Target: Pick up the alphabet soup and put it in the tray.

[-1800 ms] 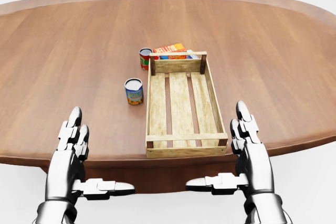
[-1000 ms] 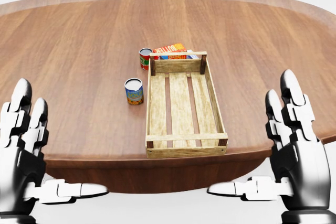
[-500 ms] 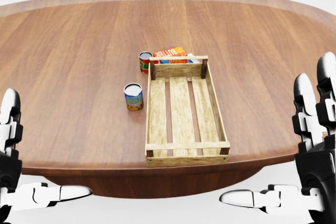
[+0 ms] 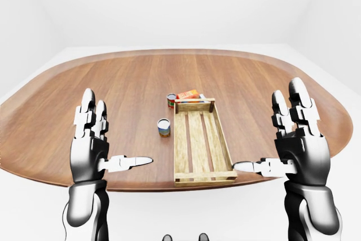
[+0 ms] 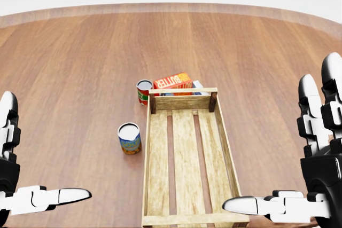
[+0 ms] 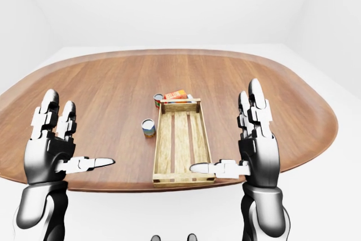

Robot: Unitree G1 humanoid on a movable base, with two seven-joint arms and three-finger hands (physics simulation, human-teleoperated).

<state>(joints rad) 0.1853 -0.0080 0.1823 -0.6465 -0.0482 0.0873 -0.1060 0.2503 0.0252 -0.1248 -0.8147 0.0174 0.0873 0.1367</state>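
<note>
The alphabet soup (image 5: 129, 138) is a small can with a blue, yellow and orange label. It stands upright on the brown table, just left of the wooden slatted tray (image 5: 187, 158), which holds nothing. My left hand (image 4: 115, 134) is open and raised at the lower left, well short of the can. My right hand (image 4: 265, 131) is open and raised at the lower right, beside the tray's near end. Neither hand touches anything.
A red and green can (image 5: 144, 91) stands at the tray's far left corner. An orange butter box (image 5: 173, 81) and a pale box lie just beyond the tray's far end. The oval table (image 4: 113, 83) stretches wide on both sides.
</note>
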